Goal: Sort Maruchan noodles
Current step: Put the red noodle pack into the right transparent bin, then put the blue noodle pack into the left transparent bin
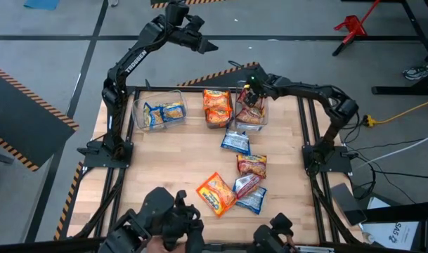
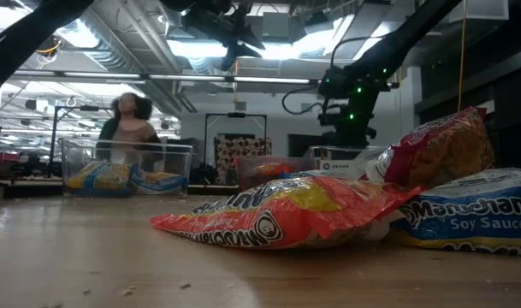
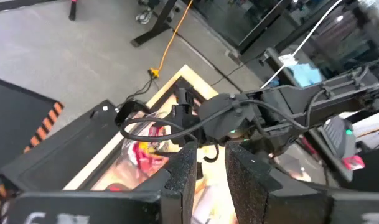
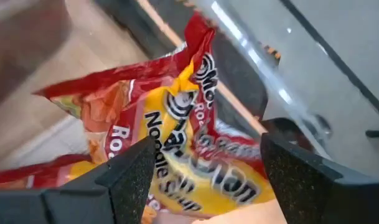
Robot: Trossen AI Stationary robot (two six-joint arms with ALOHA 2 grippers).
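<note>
Three clear bins stand along the table's far edge. The left bin (image 1: 159, 112) holds blue packets, the middle bin (image 1: 217, 107) orange ones, and the right bin (image 1: 250, 118) red ones. My right gripper (image 1: 250, 96) hangs open over the right bin, slanting down. Its fingers stand on either side of a red-and-yellow Maruchan packet (image 4: 177, 124) that leans tilted on other red packets. Several loose packets lie mid-table: blue (image 1: 235, 143), orange (image 1: 215, 193), red-and-silver (image 1: 247, 185). My left gripper (image 3: 212, 149) is raised high beyond the far edge, with a narrow gap and nothing between its fingers. My right gripper comes at the red-and-yellow packet from above, slanting down, with the packet's lower part (image 4: 167, 155) between its spread fingers. One finger (image 4: 130, 177) overlaps the packet in the wrist view. Whether it touches the packet, I cannot tell.
Another orange-red packet (image 1: 252, 164) and a blue one (image 1: 252, 200) lie among the loose ones at the near right. The table's left half (image 1: 164, 165) is bare wood. A person (image 2: 127, 128) shows behind the table in the low view.
</note>
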